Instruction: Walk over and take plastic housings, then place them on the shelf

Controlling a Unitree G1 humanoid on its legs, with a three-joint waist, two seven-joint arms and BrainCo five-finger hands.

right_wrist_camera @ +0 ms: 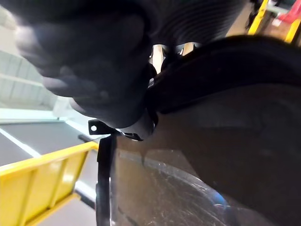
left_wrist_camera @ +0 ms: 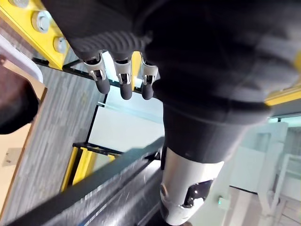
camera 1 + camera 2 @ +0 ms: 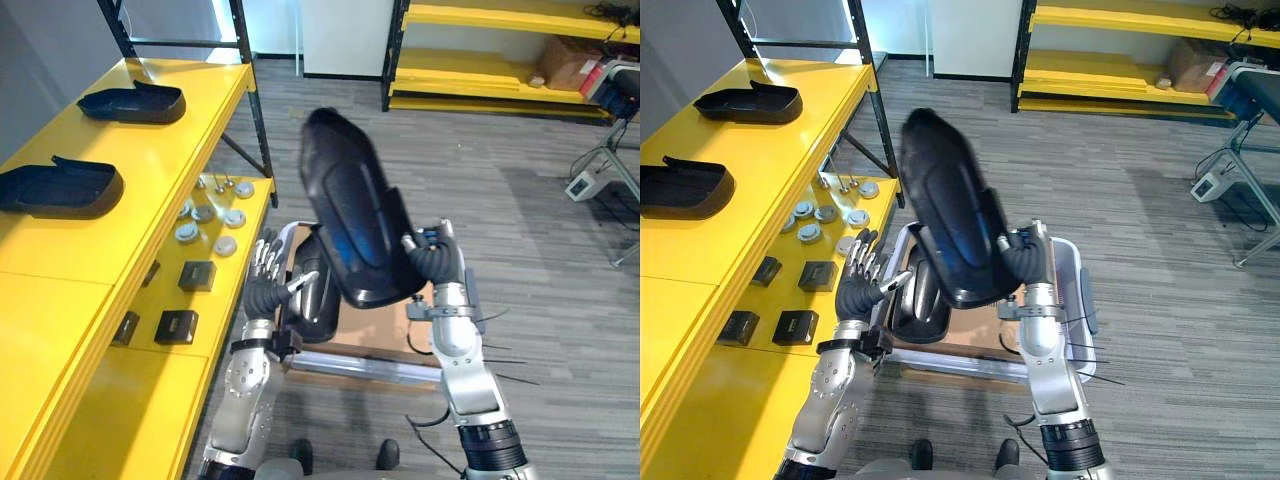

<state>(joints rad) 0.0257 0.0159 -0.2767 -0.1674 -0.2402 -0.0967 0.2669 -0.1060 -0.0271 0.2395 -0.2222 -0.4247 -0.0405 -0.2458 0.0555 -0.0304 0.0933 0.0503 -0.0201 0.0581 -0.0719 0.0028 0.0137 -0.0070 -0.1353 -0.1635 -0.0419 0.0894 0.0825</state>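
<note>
Nearest, at floor level: a grey bin [image 3: 1078, 300] with a cardboard bottom. One more black housing in the bin [image 3: 318, 290] stands on edge against its left wall.

Left hand [image 3: 268, 282] hovers just beside that wall with its fingers straight and spread, holding nothing. Judged to be kept clear of the lift, or ready to steady the load.

Right hand [image 3: 428, 262] is curled tight over the lower rim of the lifted housing [image 3: 350, 215]. The shell is raised above the bin, long axis tilted up and away, hollow side toward the camera. An end grip leaves most of its length free to be laid flat.

Left of the bin is the yellow shelf [image 3: 150, 160]. Its upper tier carries a near shelved housing [image 3: 55, 188] and a far shelved housing [image 3: 135, 102], both hollow side up and well apart. The bare tier around them looks like the likely drop spot.

The lower tier carries round metal discs [image 3: 210, 215] and small black boxes [image 3: 197, 275].

Farthest, across the floor: more yellow shelving [image 3: 490, 60].

Judgement: pick done, carry to shelf pending.
</note>
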